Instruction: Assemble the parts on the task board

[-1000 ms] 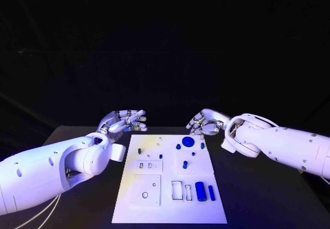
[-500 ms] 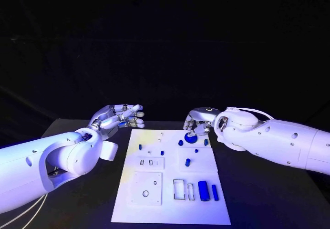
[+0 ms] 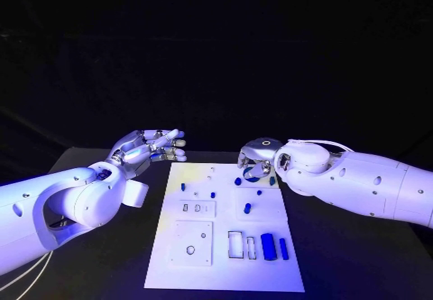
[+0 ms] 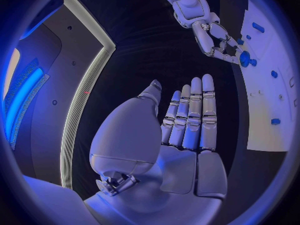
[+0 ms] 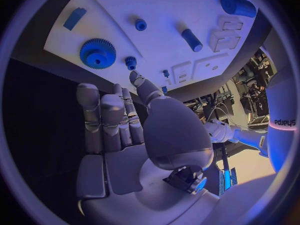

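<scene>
Right hand dropped over the gear, empty, fingers apart; left hand likewise empty.

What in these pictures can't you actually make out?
- Head view: the right hand covers the blue gear at the far end of the task board; contact between them cannot be told.
- Head view: the small blue parts are too small to tell their shapes.
- Left wrist view: the rim of the view cuts off part of the board.
</scene>
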Motion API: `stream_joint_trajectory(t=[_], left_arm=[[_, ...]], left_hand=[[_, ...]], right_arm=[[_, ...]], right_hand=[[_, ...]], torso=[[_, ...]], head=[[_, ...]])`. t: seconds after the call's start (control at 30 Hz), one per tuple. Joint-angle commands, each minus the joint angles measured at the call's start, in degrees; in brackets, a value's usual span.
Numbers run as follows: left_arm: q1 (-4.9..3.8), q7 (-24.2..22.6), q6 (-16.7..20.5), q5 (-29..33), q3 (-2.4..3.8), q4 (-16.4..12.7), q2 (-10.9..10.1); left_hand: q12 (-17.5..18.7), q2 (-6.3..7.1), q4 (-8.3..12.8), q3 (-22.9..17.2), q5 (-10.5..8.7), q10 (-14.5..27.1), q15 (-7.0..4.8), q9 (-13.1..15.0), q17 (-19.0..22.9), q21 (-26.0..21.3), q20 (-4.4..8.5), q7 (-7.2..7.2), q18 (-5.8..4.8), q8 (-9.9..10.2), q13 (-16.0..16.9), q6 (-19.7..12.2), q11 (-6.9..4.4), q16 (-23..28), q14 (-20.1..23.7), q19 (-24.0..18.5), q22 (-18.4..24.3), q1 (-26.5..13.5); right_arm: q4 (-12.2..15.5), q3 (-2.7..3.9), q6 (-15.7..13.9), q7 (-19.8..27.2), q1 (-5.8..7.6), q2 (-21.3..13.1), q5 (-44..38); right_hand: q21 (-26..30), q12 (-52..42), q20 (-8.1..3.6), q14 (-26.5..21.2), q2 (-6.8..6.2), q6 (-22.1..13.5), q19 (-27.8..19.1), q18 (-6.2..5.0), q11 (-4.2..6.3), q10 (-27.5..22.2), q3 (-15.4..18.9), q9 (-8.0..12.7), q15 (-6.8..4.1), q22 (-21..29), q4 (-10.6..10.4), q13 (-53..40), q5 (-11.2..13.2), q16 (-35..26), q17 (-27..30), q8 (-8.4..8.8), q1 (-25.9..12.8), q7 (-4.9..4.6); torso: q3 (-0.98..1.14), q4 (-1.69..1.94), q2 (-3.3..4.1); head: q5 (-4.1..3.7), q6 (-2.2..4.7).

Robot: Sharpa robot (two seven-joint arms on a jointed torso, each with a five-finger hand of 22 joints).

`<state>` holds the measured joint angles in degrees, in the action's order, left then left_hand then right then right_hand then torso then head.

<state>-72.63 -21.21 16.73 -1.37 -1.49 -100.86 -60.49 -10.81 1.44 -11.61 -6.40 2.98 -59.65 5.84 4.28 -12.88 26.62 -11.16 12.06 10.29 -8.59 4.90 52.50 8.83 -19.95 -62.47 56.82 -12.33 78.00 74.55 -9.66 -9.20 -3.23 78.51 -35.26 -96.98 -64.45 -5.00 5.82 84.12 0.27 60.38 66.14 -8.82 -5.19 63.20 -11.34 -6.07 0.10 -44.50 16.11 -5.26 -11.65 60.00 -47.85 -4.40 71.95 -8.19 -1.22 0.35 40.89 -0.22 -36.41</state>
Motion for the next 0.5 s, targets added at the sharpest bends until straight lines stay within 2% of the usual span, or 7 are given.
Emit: stream_joint_trajectory(t=[0.03,0.5], left_arm=[[-0.25,-0.4,-1.3,0.3,0.03,-0.7,-0.2],[-0.83,-0.3,-1.2,0.3,0.04,-1.3,-0.4]], left_hand=[[0.3,-0.05,-0.1,0.3,-0.19,0.1,-0.05,-0.1,-0.1,-0.3,0.04,0.32,-0.05,0.3,-0.1,0.1,0.11,0.2,0.4,-0.2,0.1,-0.4],[0.4,-0.07,-0.1,0.4,-0.19,0.1,-0.02,-0.1,-0.1,-0.4,-0.01,0.43,-0.03,0.3,-0.1,0.1,0.18,0.3,0.5,-0.3,0.1,-0.4]], right_arm=[[-0.1,-0.04,1.2,-1.0,-0.08,0.3,-3.1],[-0.3,-0.11,1.5,-0.8,-0.75,1.2,-3.3]], right_hand=[[-0.6,-0.1,0.08,1.5,-0.26,-0.3,0.7,0.86,-0.11,-0.6,-0.5,-0.1,0.38,-0.8,0.1,0.1,0.0,0.9,-0.8,0.33,0.0,0.04],[-2.6,-0.7,0.12,1.8,-0.04,-0.1,2.7,1.39,-0.20,-0.4,-1.5,-0.3,0.44,-4.2,0.1,0.3,-0.2,4.6,-4.6,0.49,0.0,-0.19]], torso=[[-0.06,0.10,0.79],[-0.14,0.33,1.67]], head=[[0.03,-0.11],[0.14,-0.25]])
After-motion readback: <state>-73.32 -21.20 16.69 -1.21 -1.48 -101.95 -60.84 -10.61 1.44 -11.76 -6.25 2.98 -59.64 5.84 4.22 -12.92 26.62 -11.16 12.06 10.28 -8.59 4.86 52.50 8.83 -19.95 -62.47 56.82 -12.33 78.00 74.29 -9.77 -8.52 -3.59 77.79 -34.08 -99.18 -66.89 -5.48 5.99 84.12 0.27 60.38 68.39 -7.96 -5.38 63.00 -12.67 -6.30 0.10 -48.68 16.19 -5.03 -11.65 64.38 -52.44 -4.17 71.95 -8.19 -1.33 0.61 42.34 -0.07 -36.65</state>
